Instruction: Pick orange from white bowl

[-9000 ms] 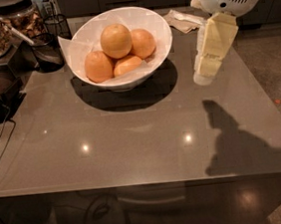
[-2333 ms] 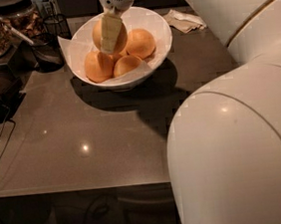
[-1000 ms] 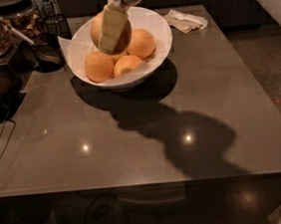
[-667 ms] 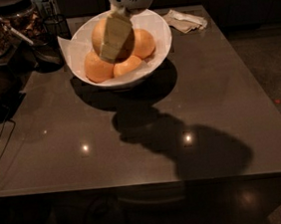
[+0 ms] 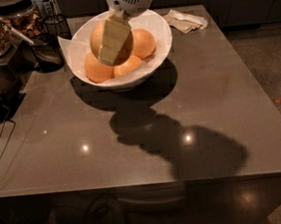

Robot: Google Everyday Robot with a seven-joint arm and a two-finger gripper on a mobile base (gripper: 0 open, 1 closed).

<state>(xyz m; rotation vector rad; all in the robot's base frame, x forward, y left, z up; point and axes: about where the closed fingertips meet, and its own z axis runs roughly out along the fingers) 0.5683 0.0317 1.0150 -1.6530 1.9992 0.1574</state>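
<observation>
Since my arm's bulk has swung out of view and its shadow [image 5: 184, 144] has slid across the table [image 5: 238, 88], my pincer [image 5: 110, 51] now shows plainly. The orange [image 5: 96, 38] in it looks about as large and as high as a moment ago, and I take it to be held up off the three smaller fruits [image 5: 96, 71] just below. That puts the task near its end: the grasp is made and the lift begun, though the orange hangs over the bowl [image 5: 162, 46] and is not yet carried clear of it. The pincer is spread only to the orange's width and clamped on it; one pale finger [image 5: 115, 34] lies slantwise across the near face, the other is hidden behind. The bowl sits right beneath the pincer, which touches neither it nor the smaller fruits, as far as I can tell.
</observation>
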